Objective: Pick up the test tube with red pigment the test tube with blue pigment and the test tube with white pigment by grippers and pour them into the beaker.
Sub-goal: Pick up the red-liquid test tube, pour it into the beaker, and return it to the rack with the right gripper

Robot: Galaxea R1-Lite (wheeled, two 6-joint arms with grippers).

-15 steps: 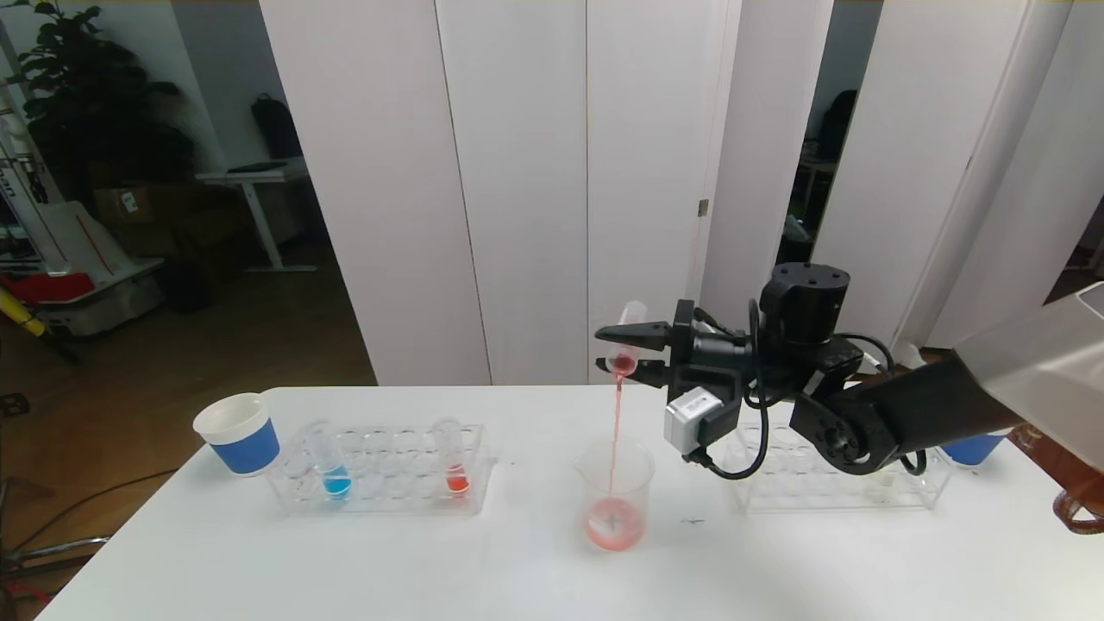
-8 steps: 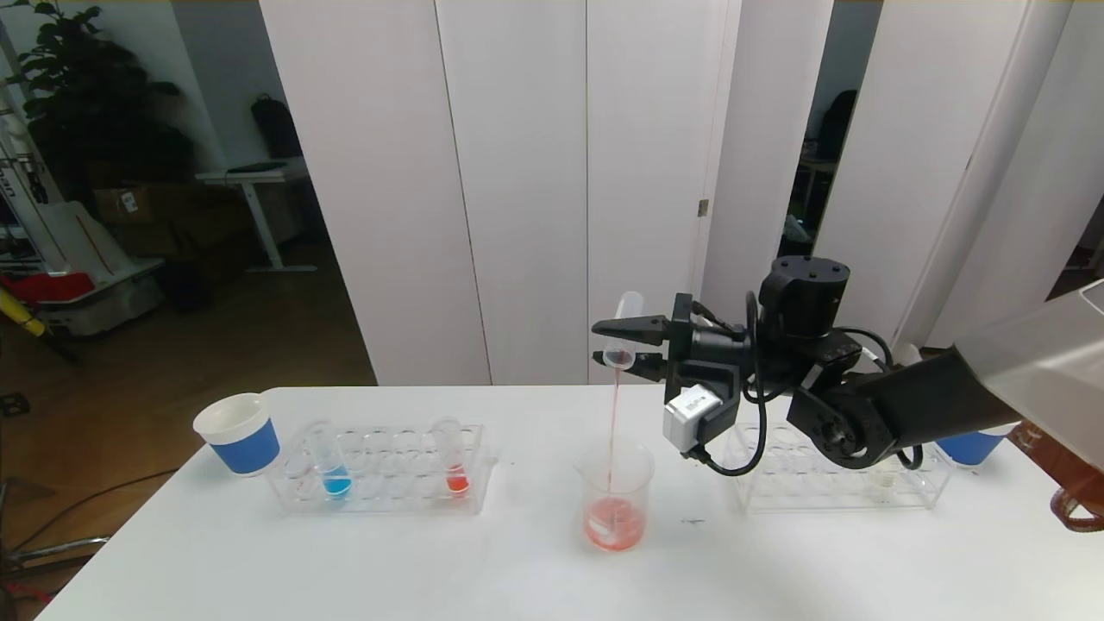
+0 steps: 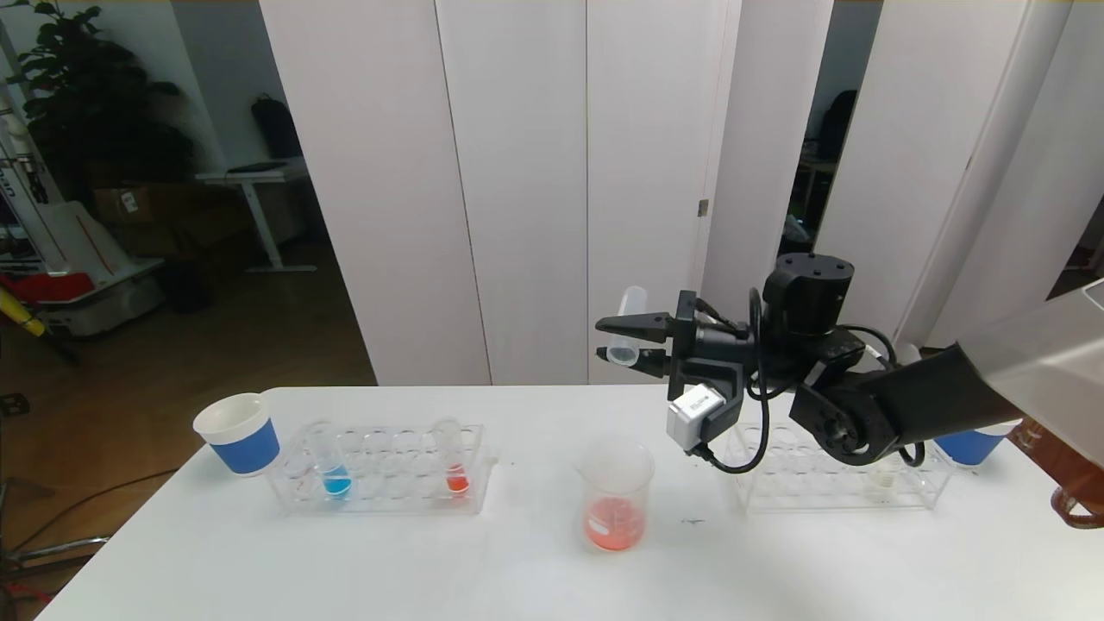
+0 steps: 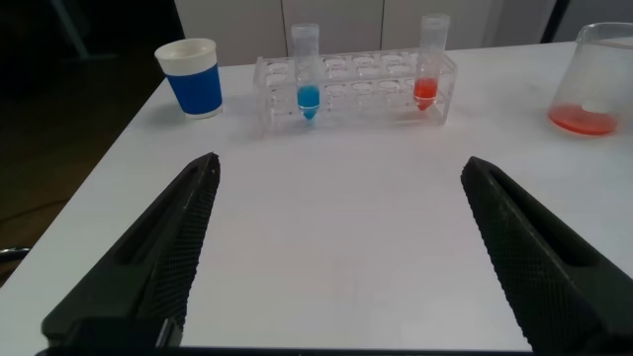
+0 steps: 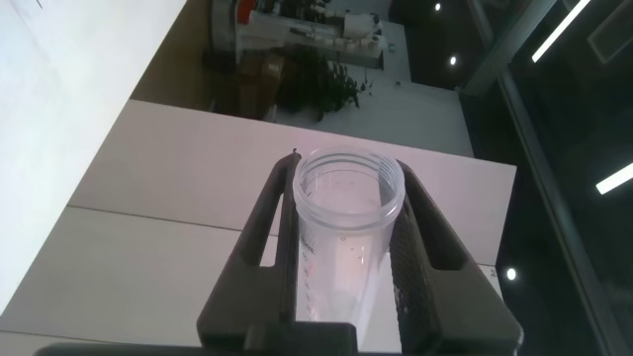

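Gone since a second ago is the red stream that ran from the tipped tube into the beaker [image 3: 614, 498], and the tube now looks drained; the right gripper [image 3: 627, 341] has risen a little above the table's far edge. White table [image 3: 517, 569] spans the foreground, white panels behind it, a plant and office clutter at ten o'clock. A blue paper cup [image 3: 239, 433] stands at the left rack's nine o'clock; the clear rack [image 3: 379, 470] holds the test tube with blue pigment [image 3: 332, 461] and, toward three o'clock, an orange-red tube [image 3: 453, 457]. The left gripper [image 4: 336, 247] hovers low with jaws wide, nothing between them. The beaker sits centre with red liquid in its bottom; at its twelve o'clock, the right gripper's jaws clamp the emptied test tube [image 3: 627, 325], mouth down. At three o'clock, a second rack [image 3: 841, 483] is partly hidden by the right arm.
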